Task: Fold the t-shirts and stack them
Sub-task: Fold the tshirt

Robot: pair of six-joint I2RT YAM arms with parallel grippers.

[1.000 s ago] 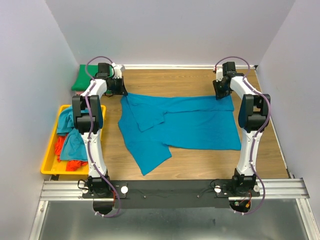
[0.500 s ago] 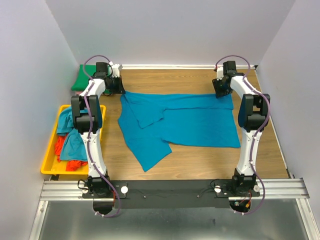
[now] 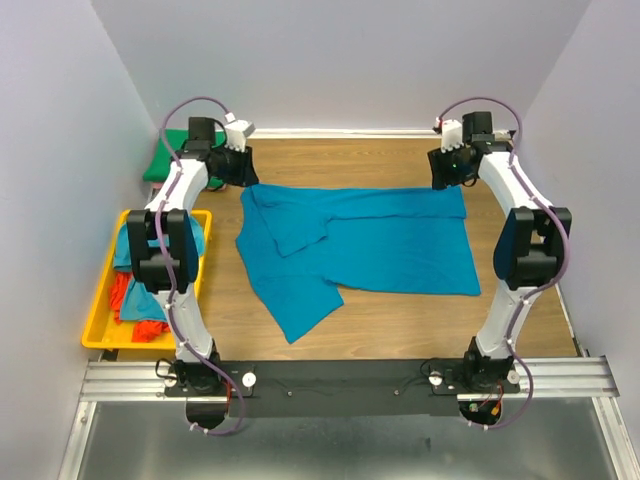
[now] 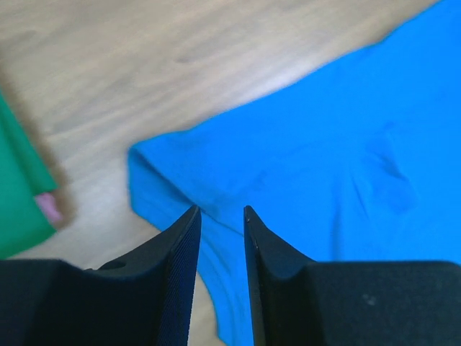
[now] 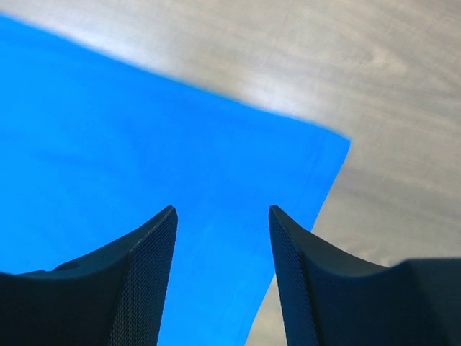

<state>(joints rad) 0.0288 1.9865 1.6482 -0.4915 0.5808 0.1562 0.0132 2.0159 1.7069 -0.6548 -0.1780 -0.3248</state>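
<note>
A blue t-shirt [image 3: 360,245] lies spread flat on the wooden table, one sleeve folded over at the left and a flap pointing to the near left. My left gripper [image 3: 243,166] hovers just above the shirt's far left corner [image 4: 166,162]; its jaws are slightly apart with nothing between them [image 4: 221,209]. My right gripper [image 3: 448,170] hovers above the shirt's far right corner [image 5: 317,155], open and empty [image 5: 222,209]. A folded green shirt [image 3: 165,155] lies at the far left and also shows in the left wrist view [image 4: 18,187].
A yellow tray [image 3: 95,305] at the left edge holds several crumpled shirts, blue and orange-red. Walls close the table at the left, back and right. Bare wood [image 3: 520,270] runs along the shirt's right side and along its near edge.
Both grippers drew the shirt's far edge a little toward the back, then let go and lifted up and outward. The shirt now lies still.
</note>
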